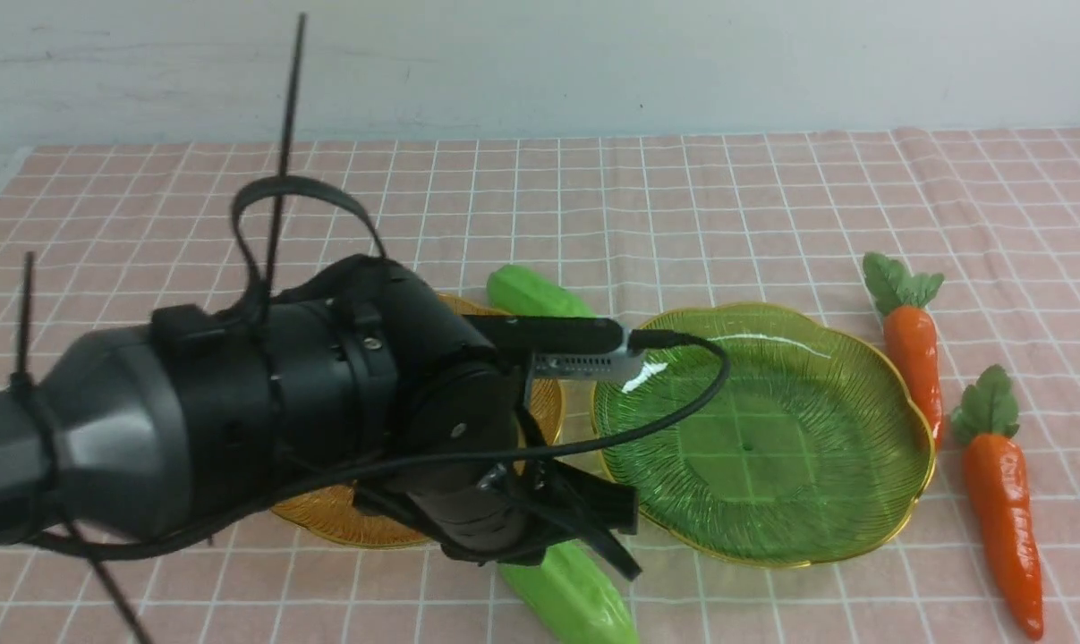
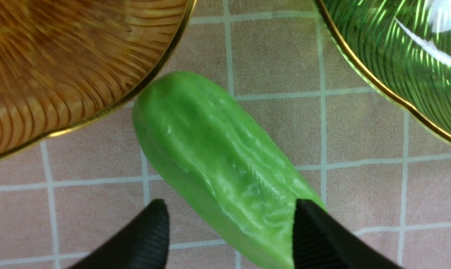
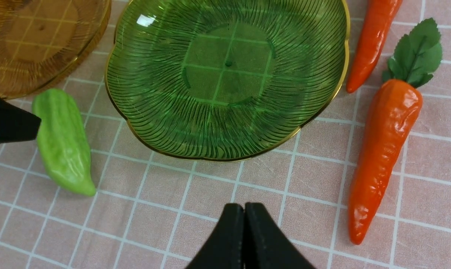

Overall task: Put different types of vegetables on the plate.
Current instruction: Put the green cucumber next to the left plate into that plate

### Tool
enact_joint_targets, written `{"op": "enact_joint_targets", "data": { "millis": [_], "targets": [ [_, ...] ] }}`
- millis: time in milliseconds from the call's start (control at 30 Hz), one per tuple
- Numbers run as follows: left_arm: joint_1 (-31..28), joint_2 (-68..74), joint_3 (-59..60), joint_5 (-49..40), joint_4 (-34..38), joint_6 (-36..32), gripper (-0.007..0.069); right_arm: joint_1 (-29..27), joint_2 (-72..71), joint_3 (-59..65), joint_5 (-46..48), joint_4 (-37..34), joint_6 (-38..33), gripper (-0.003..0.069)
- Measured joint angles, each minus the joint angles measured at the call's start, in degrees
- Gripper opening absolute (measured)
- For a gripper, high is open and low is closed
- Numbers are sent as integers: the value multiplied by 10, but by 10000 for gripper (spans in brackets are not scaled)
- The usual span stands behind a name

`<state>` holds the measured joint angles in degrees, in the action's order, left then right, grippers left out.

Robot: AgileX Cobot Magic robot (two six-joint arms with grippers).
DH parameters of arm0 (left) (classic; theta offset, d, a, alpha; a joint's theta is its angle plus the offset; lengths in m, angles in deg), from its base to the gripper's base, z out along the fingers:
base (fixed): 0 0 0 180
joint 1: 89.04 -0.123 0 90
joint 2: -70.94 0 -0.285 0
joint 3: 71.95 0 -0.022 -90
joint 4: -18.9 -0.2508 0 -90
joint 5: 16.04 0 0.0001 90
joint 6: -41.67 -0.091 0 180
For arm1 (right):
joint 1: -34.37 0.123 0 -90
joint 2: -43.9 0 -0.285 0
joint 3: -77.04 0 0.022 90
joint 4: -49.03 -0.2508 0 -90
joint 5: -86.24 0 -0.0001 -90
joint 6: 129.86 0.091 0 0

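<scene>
1. Zero vegetables plated: the green plate [image 1: 772,429] and the amber plate [image 1: 352,523] are both bare. Task looks to be at its very start.
2. All four pieces lie on the table [image 1: 683,197].
   - The far gourd [image 1: 540,291] is at frame centre, behind the amber plate.
   - The near gourd [image 1: 566,599] is at bottom centre, in front of the gap between the two plates.
   - The upper carrot [image 1: 915,358] is at right, close against the green plate's rim.
   - The lower carrot [image 1: 1000,510] is further right, just beside that plate.
3. Left claw [image 2: 231,204]: open and above the near gourd. One finger is over the gourd's edge and the other is clear of it, so there's no grip yet. Reads as the first pick being lined up.
4. Right claw [image 3: 244,209]: shut, holding nothing, at the right edge of the front frame, past the lower carrot.
5. Left to do: close on the gourd, lift it and set it on a plate, then add a carrot. "Different types" probably means a gourd plus a carrot together. Can't tell which plate is the target.
</scene>
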<state>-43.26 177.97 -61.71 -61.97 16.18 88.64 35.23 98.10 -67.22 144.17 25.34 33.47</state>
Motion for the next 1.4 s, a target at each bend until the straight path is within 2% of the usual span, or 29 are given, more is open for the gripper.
{"op": "enact_joint_targets", "data": {
  "millis": [100,167,267,433,567,633,800,900,1067,1167,1267,1333,1400],
  "targets": [
    [0,15,0,10,8,42,536,0,0,0,0,0,-1,-16],
    [0,23,-1,15,9,55,600,0,0,0,0,-1,-2,-16],
    [0,38,-1,20,12,67,643,0,0,0,0,-4,-2,-16],
    [0,60,-2,34,19,76,647,0,0,0,0,-7,-2,-14],
    [0,80,-2,34,21,76,617,0,0,0,3,-11,-2,-14],
    [-1,82,-2,22,27,76,575,0,0,0,4,-14,-5,-14],
    [-1,82,-4,-41,37,51,391,0,0,0,4,-15,-8,-14],
    [-1,80,-5,-71,56,7,334,0,0,0,6,-15,-7,-14],
    [-1,71,-16,-115,98,-91,317,0,0,-2,17,-12,11,-14],
    [-1,47,-50,-156,92,-132,316,0,0,-20,28,26,48,-14],
    [-1,6,-96,-201,41,-149,315,0,1,-54,42,84,112,-14],
    [-5,-29,-125,-225,-19,-151,315,0,9,-75,54,131,160,-13],
    [-28,-55,-148,-232,-50,-157,315,0,27,-91,68,160,191,-12]
  ]
}}
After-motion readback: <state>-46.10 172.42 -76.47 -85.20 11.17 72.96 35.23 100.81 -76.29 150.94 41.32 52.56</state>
